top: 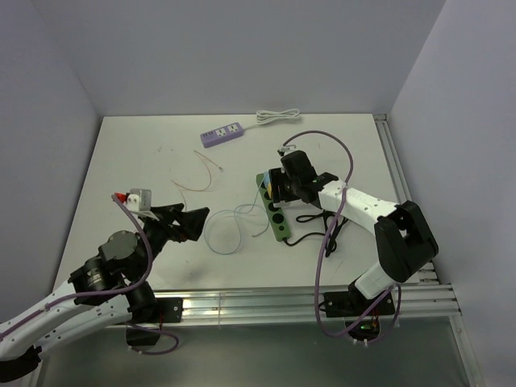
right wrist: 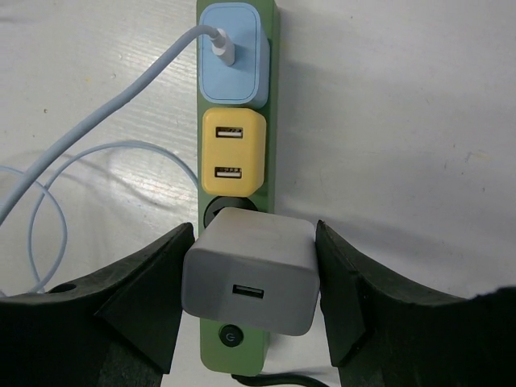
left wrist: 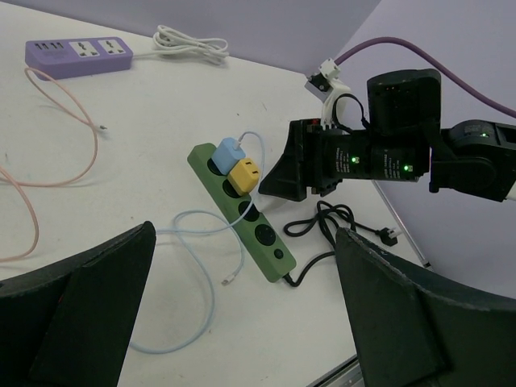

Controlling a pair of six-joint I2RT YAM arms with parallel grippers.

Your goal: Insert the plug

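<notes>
White table [top: 145, 161], plain pale walls [top: 242, 48] on three sides, even light.

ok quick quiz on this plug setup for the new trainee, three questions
1. True or false: the left gripper is open and empty.
2. The right gripper holds: A pink cable, B grey charger, C white cord?
3. How many chargers already sit in the green power strip?
Key: 1 true; 2 B; 3 two, the blue charger and the yellow charger.
</notes>
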